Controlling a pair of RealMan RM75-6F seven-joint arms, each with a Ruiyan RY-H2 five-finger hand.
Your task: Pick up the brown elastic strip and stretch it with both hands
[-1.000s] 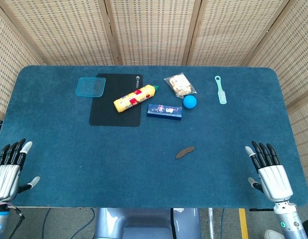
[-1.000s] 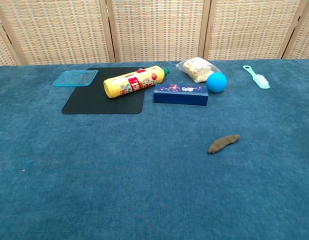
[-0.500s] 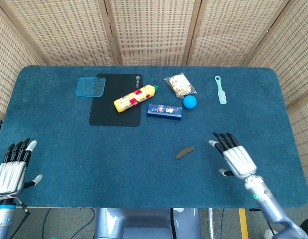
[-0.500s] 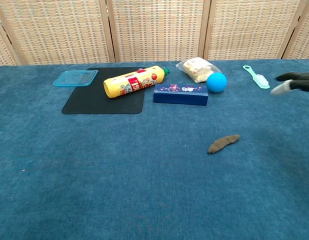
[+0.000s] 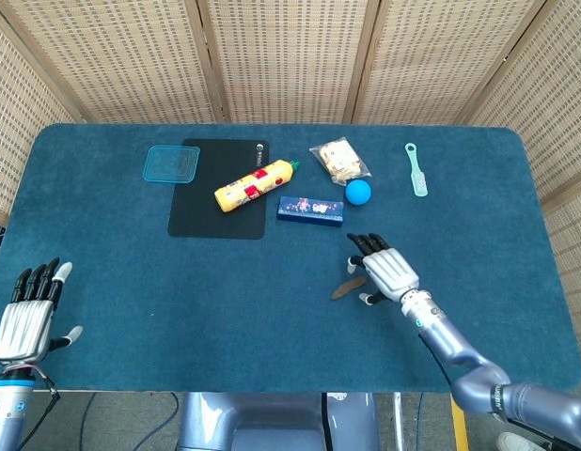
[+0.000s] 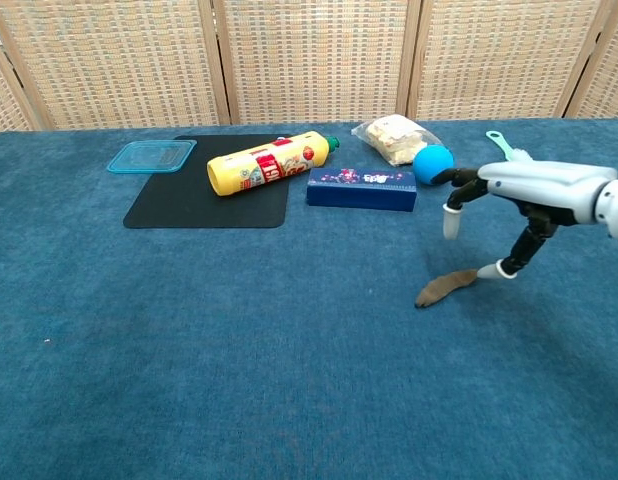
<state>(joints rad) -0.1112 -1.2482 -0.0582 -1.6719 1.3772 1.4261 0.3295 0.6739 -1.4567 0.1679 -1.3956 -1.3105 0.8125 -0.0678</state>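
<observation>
The brown elastic strip (image 5: 348, 287) lies flat on the blue bench (image 5: 159, 282), toward the near right of the middle, in front of the dark blue box (image 5: 310, 210). The right robot hand (image 5: 384, 271) hangs over the strip's right end, palm down with its fingers spread and holding nothing; in the chest view its thumb tip reaches down to the strip's right end (image 6: 447, 287), though whether it actually touches cannot be told. The left robot hand (image 5: 27, 315) hovers over the near left edge of the bench, fingers straight and apart, also holding nothing, well apart from the strip.

Further back, a yellow bottle (image 5: 256, 183) lies on its side across the right edge of a black mat (image 5: 215, 202), and a clear teal lid (image 5: 171, 163) overlaps the mat's back left corner. A blue ball (image 5: 358, 192) sits just beside the box's right end, with a clear bag of snacks (image 5: 339, 159) behind it. A pale green brush (image 5: 416, 170) lies well off to the right
</observation>
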